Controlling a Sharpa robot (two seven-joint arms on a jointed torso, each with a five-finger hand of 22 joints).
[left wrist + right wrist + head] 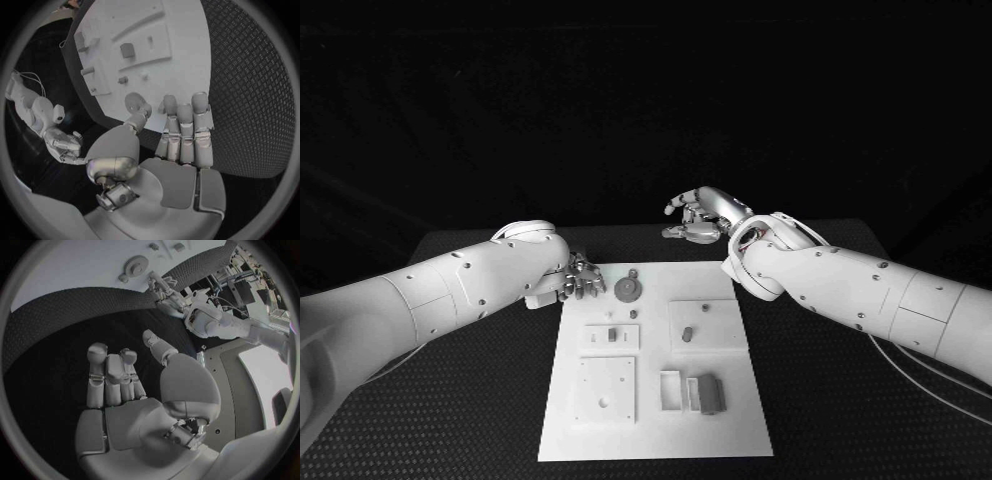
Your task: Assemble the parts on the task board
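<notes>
The task board (pixel 653 400) looks smooth matt white plastic; the table (pixel 848 400) is rough, dimpled black matting.

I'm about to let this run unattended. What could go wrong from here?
1. The left hand hangs part open at the far left corner of the white board, close to the round disc; a careless reach might knock the disc aside.
2. The right hand sits beyond the board's far edge over the black table, holding nothing, so it has far to travel and could brush small parts.
</notes>
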